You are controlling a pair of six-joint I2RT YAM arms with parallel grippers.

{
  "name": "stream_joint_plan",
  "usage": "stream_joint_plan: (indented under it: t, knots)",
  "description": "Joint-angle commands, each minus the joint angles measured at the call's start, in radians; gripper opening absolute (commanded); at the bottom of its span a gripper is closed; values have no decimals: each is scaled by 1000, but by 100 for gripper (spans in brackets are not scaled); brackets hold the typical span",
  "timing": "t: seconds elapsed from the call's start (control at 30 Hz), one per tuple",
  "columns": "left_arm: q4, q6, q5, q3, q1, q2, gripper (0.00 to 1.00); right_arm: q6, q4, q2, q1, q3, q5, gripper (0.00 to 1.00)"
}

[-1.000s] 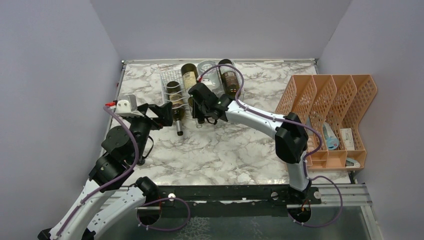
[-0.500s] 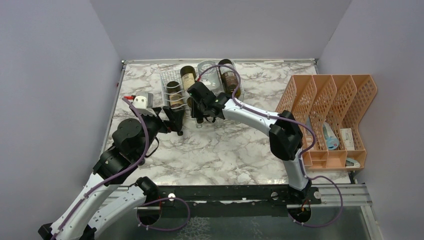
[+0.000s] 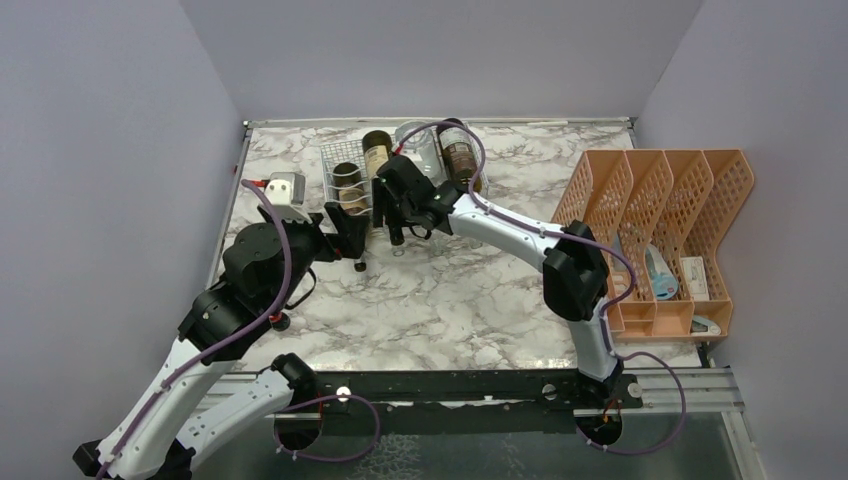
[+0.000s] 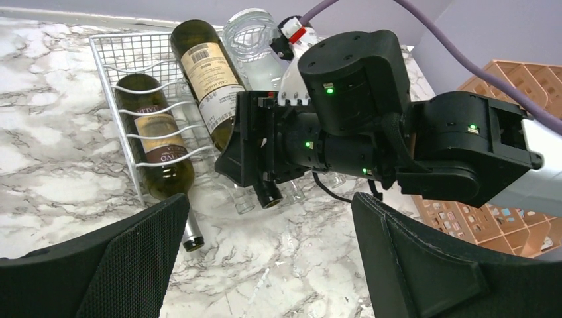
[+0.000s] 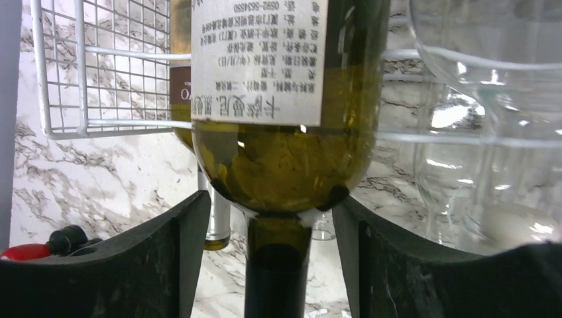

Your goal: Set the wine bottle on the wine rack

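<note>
Release step: wine bottle [image 5: 278,152] in wine rack [image 5: 119,86]; my right gripper [image 5: 272,218] parted astride neck, left gripper [image 4: 268,205] wide. Next: retreat nearward.

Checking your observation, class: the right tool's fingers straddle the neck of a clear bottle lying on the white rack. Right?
No: the right wrist view shows the right tool straddling the neck of a green bottle on the white rack.
</note>
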Motion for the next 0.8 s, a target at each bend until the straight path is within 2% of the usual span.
stream_joint_plan:
  t: [0.0, 0.23, 0.37, 0.77]
  knots:
    - [-59, -4, -13, 53, -2, -1, 99, 1, 61, -117, -3, -56, 32, 72]
    - [-62, 30, 7, 70, -3, -3, 99, 4, 132, -301, -3, -212, 16, 79]
    - [-77, 46, 1, 89, -3, -16, 99, -5, 112, -427, -3, -314, 30, 82]
    - [-166, 99, -71, 160, -3, -86, 99, -64, -125, -968, -3, -645, 363, 82]
